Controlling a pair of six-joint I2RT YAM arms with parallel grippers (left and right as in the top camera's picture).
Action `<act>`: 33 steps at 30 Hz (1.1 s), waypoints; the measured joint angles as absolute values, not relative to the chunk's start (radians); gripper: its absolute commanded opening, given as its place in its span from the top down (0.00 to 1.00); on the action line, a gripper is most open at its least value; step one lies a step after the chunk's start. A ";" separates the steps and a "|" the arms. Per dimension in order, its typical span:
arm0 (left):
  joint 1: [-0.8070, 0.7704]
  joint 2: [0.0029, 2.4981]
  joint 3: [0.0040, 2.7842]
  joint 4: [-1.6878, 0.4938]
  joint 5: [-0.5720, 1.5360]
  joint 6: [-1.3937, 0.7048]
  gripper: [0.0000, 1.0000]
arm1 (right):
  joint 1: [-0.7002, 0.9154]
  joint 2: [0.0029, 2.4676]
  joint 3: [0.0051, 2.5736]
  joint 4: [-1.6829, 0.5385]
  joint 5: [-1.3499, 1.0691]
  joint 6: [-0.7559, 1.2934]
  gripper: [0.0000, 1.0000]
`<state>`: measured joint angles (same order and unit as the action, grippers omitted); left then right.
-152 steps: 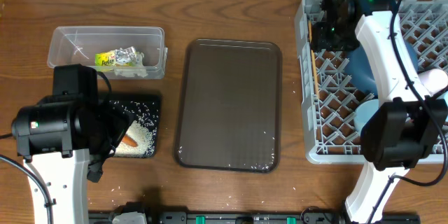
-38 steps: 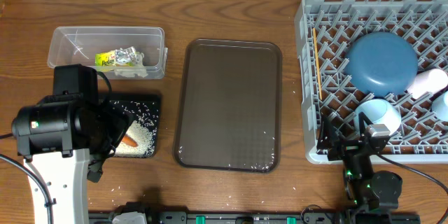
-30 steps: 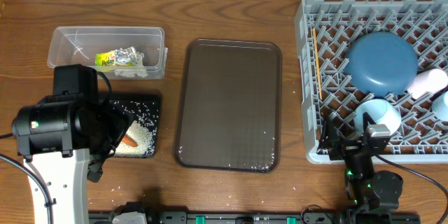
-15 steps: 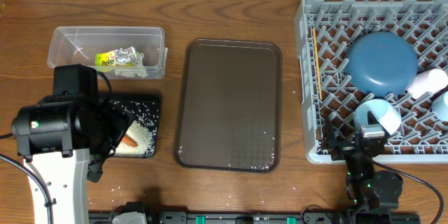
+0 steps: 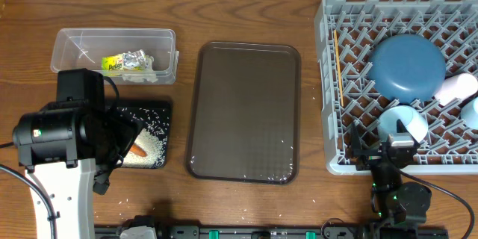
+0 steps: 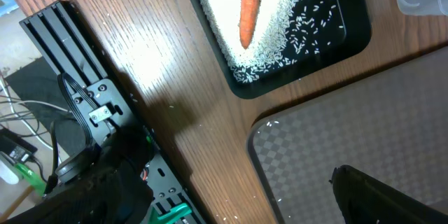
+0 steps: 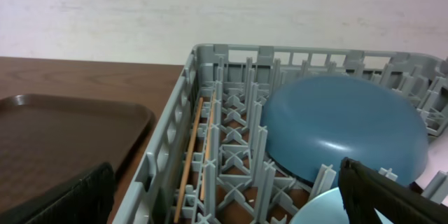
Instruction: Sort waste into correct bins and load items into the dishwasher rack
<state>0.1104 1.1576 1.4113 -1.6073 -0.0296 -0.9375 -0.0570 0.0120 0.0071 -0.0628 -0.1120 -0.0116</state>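
The grey dishwasher rack (image 5: 326,82) at the right holds the dark blue bowl (image 5: 407,67), light blue bowl (image 5: 409,122), white cup (image 5: 457,88), light blue cup (image 5: 471,110) and chopsticks (image 5: 337,67). The right wrist view shows the chopsticks (image 7: 190,157) and the bowl (image 7: 343,133). My right gripper (image 5: 376,153) is open and empty at the rack's front edge. The black tray (image 5: 160,108) holds rice (image 6: 224,21) and the carrot (image 6: 250,3). My left gripper (image 6: 231,203) is open and empty high above the table by that tray's front edge. The clear tub (image 5: 67,45) holds the wrapper (image 5: 123,62) and tissue (image 5: 138,76).
The brown serving tray (image 5: 246,112) lies between the bins and the rack, with a few rice grains at its front edge. Stray grains lie on the wooden table near the black tray. A black mounting rail (image 6: 77,77) runs along the table's front edge.
My right arm has drawn back from the rack's far left corner to its front edge, open and empty, then shifted slightly. The left arm has not moved.
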 measured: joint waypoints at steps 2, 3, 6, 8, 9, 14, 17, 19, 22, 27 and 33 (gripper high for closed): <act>0.110 1.158 1.411 -1.607 -0.030 -0.937 0.02 | -0.057 0.012 0.007 -0.063 -0.112 -0.012 0.01; 0.110 1.158 1.411 -1.607 -0.030 -0.938 0.02 | -0.057 0.012 0.007 -0.062 -0.112 -0.012 0.01; 0.110 1.158 1.411 -1.607 -0.030 -0.937 0.02 | -0.057 0.012 0.007 -0.062 -0.112 -0.012 0.01; 0.110 1.158 1.411 -1.607 -0.030 -0.937 0.02 | -0.057 0.012 0.007 -0.063 -0.112 -0.012 0.01; 0.110 1.158 1.411 -1.607 -0.030 -0.938 0.02 | -0.057 0.012 0.007 -0.063 -0.112 -0.012 0.01; 0.110 1.158 1.411 -1.607 -0.030 -0.937 0.02 | -0.057 0.012 0.007 -0.063 -0.112 -0.012 0.01; 0.110 1.158 1.411 -1.607 -0.030 -0.937 0.02 | -0.057 0.012 0.007 -0.063 -0.112 -0.012 0.01; 0.110 1.158 1.411 -1.607 -0.030 -0.937 0.02 | -0.057 0.012 0.007 -0.063 -0.112 -0.012 0.01; 0.110 1.155 1.411 -1.608 -0.042 -0.937 0.02 | -0.057 0.012 0.007 -0.062 -0.112 -0.012 0.01; 0.110 1.085 1.411 -1.609 -0.060 -0.937 0.02 | -0.057 0.012 0.007 -0.063 -0.112 -0.012 0.01; 0.105 0.871 1.366 -1.545 -0.064 -0.915 0.02 | -0.057 0.012 0.007 -0.062 -0.111 -0.012 0.01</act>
<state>0.1047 0.8715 1.3663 -1.5452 -0.0643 -0.9150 -0.0570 0.0120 0.0071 -0.0620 -0.1112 -0.0120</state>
